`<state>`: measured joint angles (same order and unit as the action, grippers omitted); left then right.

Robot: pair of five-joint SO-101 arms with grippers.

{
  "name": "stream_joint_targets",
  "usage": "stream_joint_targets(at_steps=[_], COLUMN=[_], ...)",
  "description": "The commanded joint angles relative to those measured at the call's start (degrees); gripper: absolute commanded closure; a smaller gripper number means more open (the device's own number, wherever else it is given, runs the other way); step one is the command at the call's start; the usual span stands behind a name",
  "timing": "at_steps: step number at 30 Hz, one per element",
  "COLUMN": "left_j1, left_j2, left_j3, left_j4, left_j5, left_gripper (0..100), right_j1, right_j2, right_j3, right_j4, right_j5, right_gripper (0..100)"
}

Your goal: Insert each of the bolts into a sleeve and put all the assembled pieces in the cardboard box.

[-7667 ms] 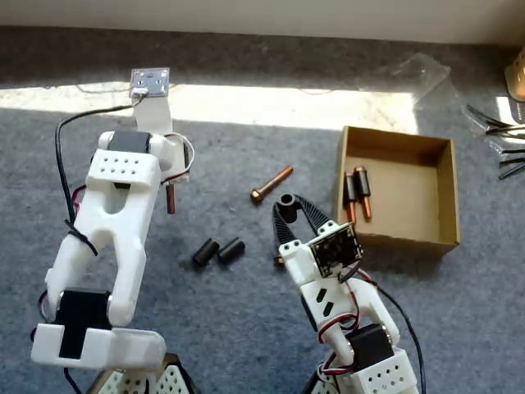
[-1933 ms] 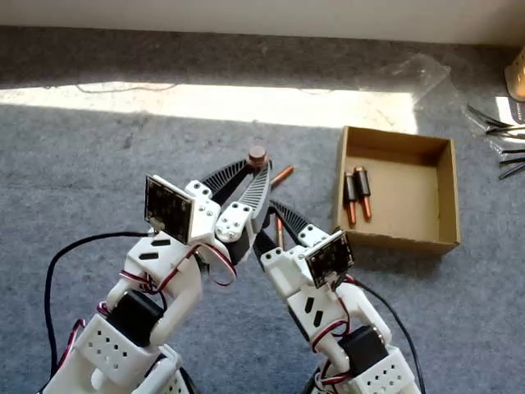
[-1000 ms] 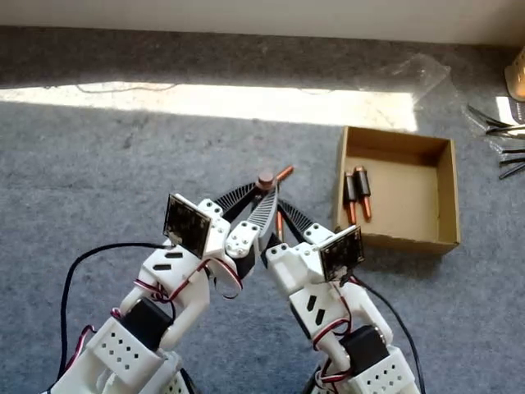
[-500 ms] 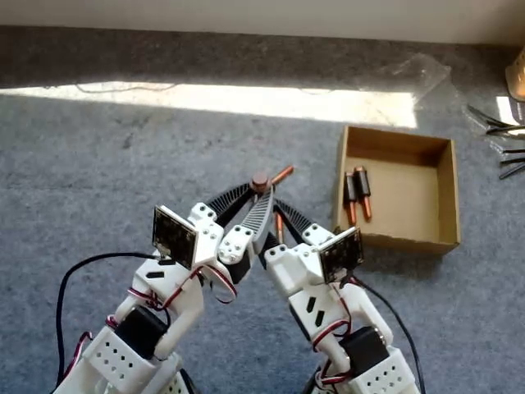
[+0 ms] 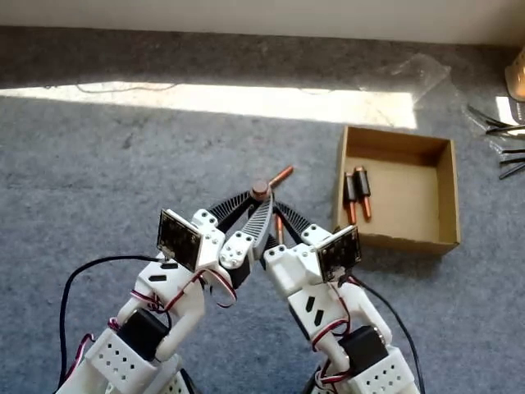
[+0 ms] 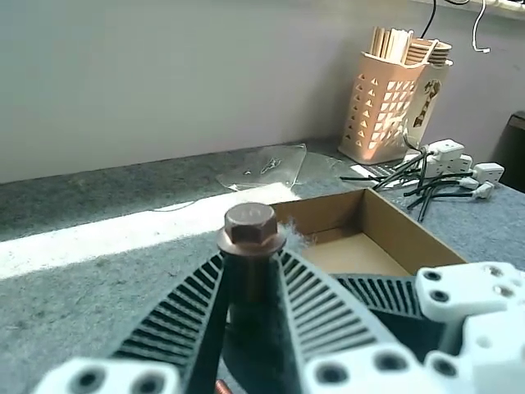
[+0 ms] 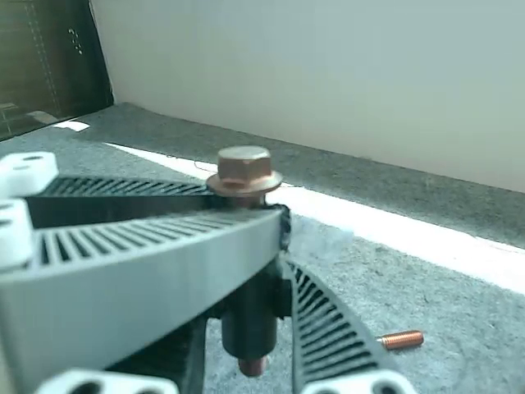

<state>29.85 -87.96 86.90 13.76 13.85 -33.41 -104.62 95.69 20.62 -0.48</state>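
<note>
1. Left gripper (image 6: 250,279): closed on the bolt (image 6: 251,226). The ribbed fingers (image 6: 193,308) clamp the shank just below the hex head. The bolt stands upright, head uppermost.
2. Right gripper (image 7: 254,308): closed on the black sleeve (image 7: 248,328), directly below the left gripper. Both tools meet at the centre of the grey carpet (image 5: 123,180), left of the cardboard box (image 5: 406,201).
3. Bolt and sleeve: the shank runs down through the sleeve. Its copper tip shows just below the sleeve's lower end. The assembly is held clear above the carpet.
4. Loose bolt (image 5: 282,174): lies on the carpet just beyond the two grippers, on their far right side, between them and the box's near-left wall.
5. Cardboard box: open-topped, on the carpet to the right of both arms. Two assembled pieces (image 5: 350,191) (image 5: 362,190) lie side by side against its left wall, touching or nearly so.
</note>
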Motion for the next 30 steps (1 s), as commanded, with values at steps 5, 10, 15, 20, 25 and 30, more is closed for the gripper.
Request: stream_joint_targets(at_steps=[5, 10, 15, 20, 25, 30], left_j1=[-0.31, -0.31, -0.31, 0.04, 1.01, 0.92], left_j2=[-0.92, -0.84, -0.66, -0.48, -0.84, -0.92], left_j3=[-0.48, -0.57, -0.75, -0.75, -0.31, -0.31], left_j4=[-0.18, -0.18, 0.0, 0.0, 0.09, 0.09], left_j5=[0.35, 0.35, 0.35, -2.99, -6.07, -5.19], left_gripper=[100, 100, 100, 98, 81, 79], right_j1=[1.71, 1.71, 1.71, 1.71, 1.63, 1.63], right_j2=[-0.75, -0.75, -0.75, -0.75, -0.75, -0.75], right_j3=[8.22, 8.22, 8.22, 8.22, 8.22, 8.22], right_j4=[-0.22, -0.22, -0.22, -0.22, -0.22, -0.22], right_j5=[-0.35, -0.35, -0.35, -0.35, -0.35, -0.35], right_gripper=[99.3, 99.3, 99.3, 99.3, 99.3, 99.3])
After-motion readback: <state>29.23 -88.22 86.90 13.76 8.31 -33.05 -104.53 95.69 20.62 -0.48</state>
